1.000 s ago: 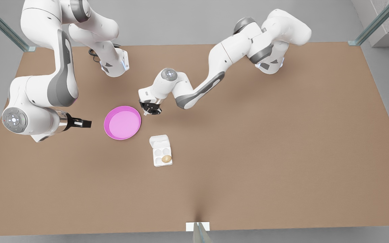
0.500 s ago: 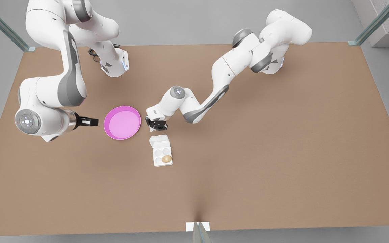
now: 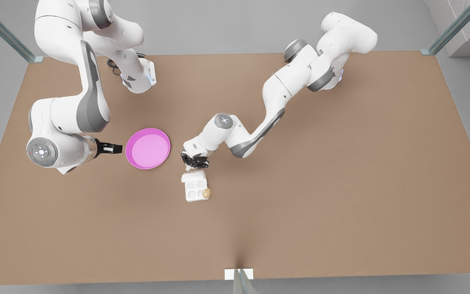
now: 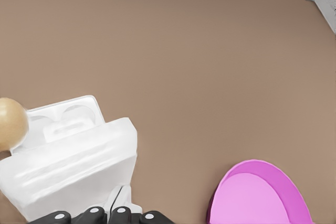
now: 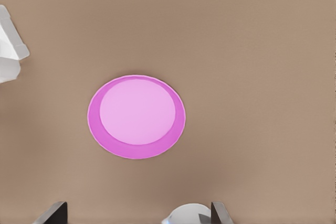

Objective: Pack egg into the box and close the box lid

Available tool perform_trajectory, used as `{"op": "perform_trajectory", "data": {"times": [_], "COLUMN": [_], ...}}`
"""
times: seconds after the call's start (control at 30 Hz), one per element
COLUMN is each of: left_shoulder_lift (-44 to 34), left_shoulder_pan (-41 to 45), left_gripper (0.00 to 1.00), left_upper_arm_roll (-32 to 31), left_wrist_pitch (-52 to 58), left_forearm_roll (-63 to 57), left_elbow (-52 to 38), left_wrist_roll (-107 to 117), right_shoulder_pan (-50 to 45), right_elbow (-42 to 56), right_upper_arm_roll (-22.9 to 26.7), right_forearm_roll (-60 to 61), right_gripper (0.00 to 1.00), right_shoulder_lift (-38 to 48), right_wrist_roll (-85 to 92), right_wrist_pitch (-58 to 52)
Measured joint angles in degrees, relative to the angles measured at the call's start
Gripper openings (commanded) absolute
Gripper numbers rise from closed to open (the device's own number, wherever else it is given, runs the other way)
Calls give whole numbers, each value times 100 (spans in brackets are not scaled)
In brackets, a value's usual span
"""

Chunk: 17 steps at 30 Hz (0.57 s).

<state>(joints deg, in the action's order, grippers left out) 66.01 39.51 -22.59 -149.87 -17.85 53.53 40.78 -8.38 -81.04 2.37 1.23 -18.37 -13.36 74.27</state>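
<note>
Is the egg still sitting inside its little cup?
No. The egg sits at the box's outer edge, out of its earlier cup, as the left pincer pushes the box lid up.

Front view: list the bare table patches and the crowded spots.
Bare: the table on the front view's right of the box, and the strip below it. Crowded: left hand at the box lid, the plate beside it, right hand at the plate.

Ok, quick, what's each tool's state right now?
Left tool: at the box lid; open or shut cannot be told.
Right tool: open, empty, beside the pink plate.
</note>
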Motion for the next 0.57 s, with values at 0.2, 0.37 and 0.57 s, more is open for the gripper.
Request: {"op": "perform_trajectory", "data": {"times": [0.2, 0.37, 0.57], "left_shoulder_lift": [-26, -26, -1167], "left_shoulder_pan": [-171, -158, -224], "left_gripper": [21, 21, 21], "left_upper_arm_roll": [-87, -88, -219], "left_wrist_pitch": [19, 11, 2156], "left_forearm_roll": [5, -1, 215], "left_elbow": [0, 0, 8], "left_wrist_roll": [-17, -9, 4], "right_shoulder_pan": [-50, -120, 80], "right_elbow": [18, 185, 870], "right_upper_arm_roll": [0, -35, -30], "right_forearm_roll": [0, -32, -225], "right_gripper": [100, 100, 100], "right_shoulder_lift": [-43, -72, 16], "right_wrist_roll": [-24, -96, 1142], "right_wrist_pitch": [0, 78, 381]}}
